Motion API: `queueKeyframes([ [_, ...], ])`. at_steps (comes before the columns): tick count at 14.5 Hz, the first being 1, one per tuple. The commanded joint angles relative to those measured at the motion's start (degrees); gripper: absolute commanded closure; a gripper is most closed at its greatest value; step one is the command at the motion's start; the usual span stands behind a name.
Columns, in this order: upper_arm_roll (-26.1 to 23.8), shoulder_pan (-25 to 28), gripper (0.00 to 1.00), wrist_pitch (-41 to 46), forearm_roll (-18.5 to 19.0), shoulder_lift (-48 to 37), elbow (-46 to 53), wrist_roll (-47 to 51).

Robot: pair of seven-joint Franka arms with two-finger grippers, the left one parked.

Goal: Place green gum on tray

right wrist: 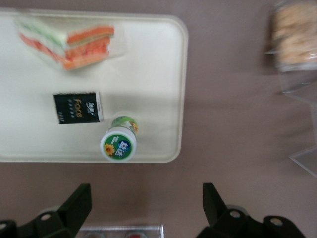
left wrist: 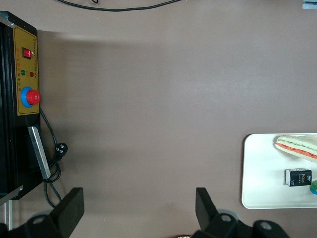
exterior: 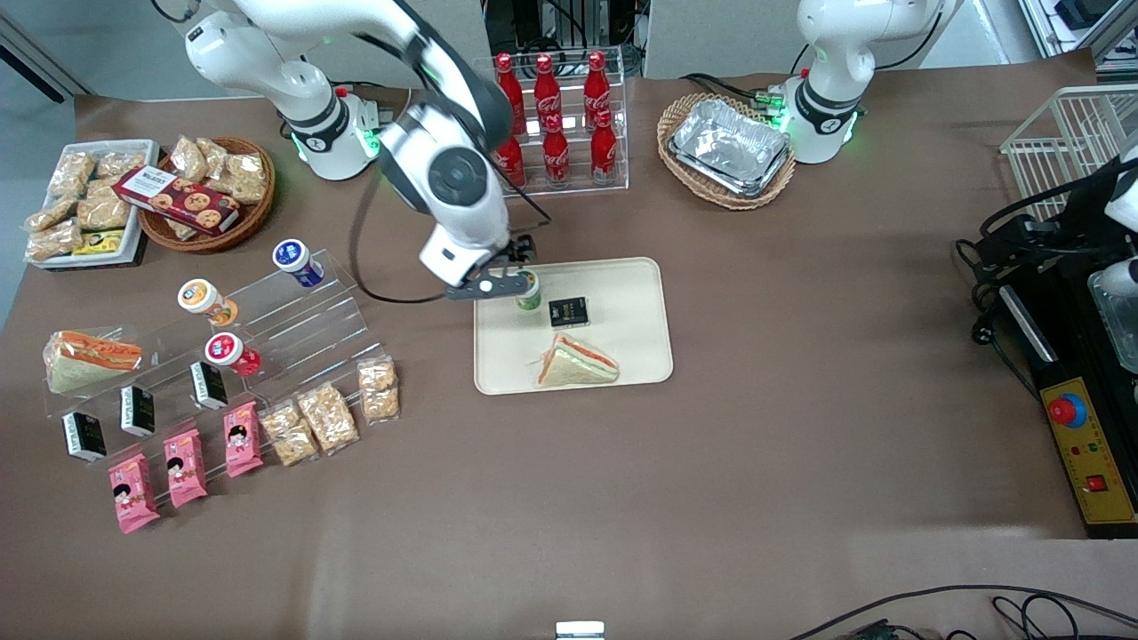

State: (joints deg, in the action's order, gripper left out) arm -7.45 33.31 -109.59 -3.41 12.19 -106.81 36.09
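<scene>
While green gum [right wrist: 119, 143] stands on tray [right wrist: 148, 59], gripper [right wrist: 143, 210] above, jaws wide, empty.

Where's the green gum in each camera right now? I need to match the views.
Front view: green gum stands on the tray, at the gripper.
Right wrist view: green gum on the tray, gripper open, apart from it.
Left wrist view: only a green sliver at the picture's edge.
Shared landmark: the black packet beside it.

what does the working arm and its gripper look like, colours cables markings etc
The working arm is glossy white with dark grey joint bands and a round dark cap on one joint. A green light ring glows at its base, and a thin black cable loops down beside it. Its gripper, over the tray, has black fingers.
</scene>
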Motion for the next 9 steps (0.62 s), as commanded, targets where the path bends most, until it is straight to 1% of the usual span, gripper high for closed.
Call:
queueKeyframes([
  [1, -0.1, -6.6, 0.0, 12.3, 0.2, -1.2, 12.5, 0.0],
  [3, -0.2, -11.7, 0.0, 13.0, 0.3, -5.4, 12.8, -0.9],
  [4, -0.1, -14.3, 0.0, 14.0, 0.5, -7.2, 12.8, -3.4],
  [5, -0.1, -16.9, 0.0, 14.8, 1.6, -8.7, 12.8, -5.7],
  [6, -0.1, -19.4, 0.0, 15.2, 4.0, -10.4, 12.7, -7.7],
  [7, 0.2, -22.0, 0.0, 16.4, 4.9, -11.5, 12.8, -10.4],
  [9, 2.4, -26.6, 0.0, 17.9, 4.6, -13.1, 12.7, -18.8],
])
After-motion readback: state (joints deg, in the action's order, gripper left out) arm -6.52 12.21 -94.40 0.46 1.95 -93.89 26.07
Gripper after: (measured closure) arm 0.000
